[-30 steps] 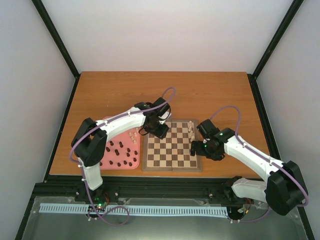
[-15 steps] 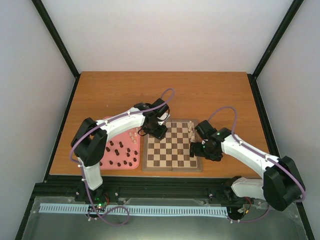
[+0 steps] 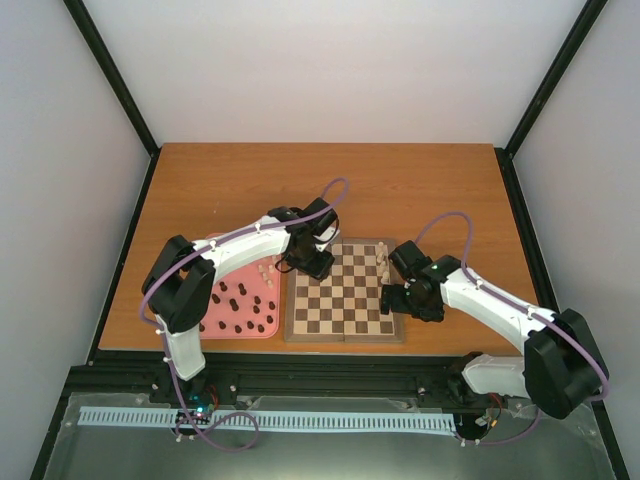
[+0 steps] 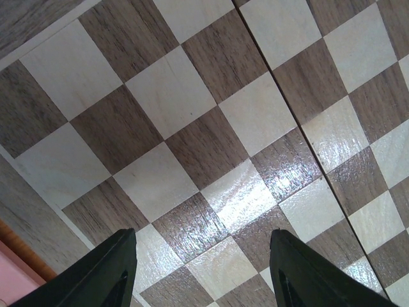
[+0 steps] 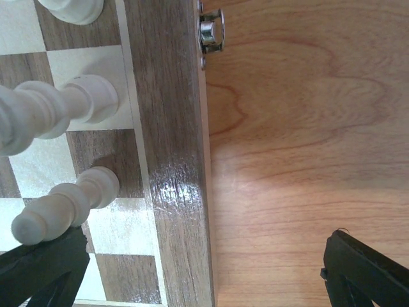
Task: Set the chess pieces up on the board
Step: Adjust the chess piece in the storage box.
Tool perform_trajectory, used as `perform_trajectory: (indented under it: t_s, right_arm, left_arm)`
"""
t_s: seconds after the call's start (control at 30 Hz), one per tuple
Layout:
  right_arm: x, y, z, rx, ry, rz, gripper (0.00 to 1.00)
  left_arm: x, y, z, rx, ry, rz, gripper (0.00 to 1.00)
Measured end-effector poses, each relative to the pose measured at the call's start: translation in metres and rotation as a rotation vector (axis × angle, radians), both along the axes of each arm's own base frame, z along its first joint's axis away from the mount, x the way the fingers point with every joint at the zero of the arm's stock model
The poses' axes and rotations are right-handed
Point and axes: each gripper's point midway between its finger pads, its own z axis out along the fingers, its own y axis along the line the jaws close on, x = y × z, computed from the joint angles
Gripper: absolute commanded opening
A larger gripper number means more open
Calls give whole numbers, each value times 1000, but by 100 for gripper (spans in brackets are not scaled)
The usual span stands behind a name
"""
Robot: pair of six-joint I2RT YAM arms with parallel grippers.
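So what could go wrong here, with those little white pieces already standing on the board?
The right gripper hangs open astride the edge of the board, with one finger close beside the standing cream pieces. A sideways move might topple them. Lowering there might strike that edge and shift the board.

Robotics lab test cell, by the look of it. Boxed in around the wooden table (image 3: 330, 190) by plain white panels (image 3: 330, 70) on black frame posts (image 3: 114, 80); bolted along the table's near edge, two white-and-black arms (image 3: 240, 245) trailing purple cables (image 3: 456, 214); just below that edge, a slotted white strip (image 3: 270, 420).
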Motion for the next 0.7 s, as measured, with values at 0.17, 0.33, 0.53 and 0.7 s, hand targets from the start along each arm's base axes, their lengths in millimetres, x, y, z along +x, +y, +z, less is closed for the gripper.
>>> perform_trajectory:
  t_s: [0.17, 0.33, 0.53, 0.7]
  right_arm:
    - [0, -1, -1, -9, -1, -1, 100]
    - [0, -1, 1, -9, 1, 4, 100]
    - [2, 5, 26, 30, -31, 50, 100]
    - [12, 9, 72, 62, -111, 68, 100]
  left_arm:
    - [-1, 0, -1, 1, 2, 0, 59]
    - [-2, 1, -2, 5, 5, 0, 59]
    - [-2, 2, -1, 6, 6, 0, 61]
    - [6, -2, 15, -8, -14, 5, 60]
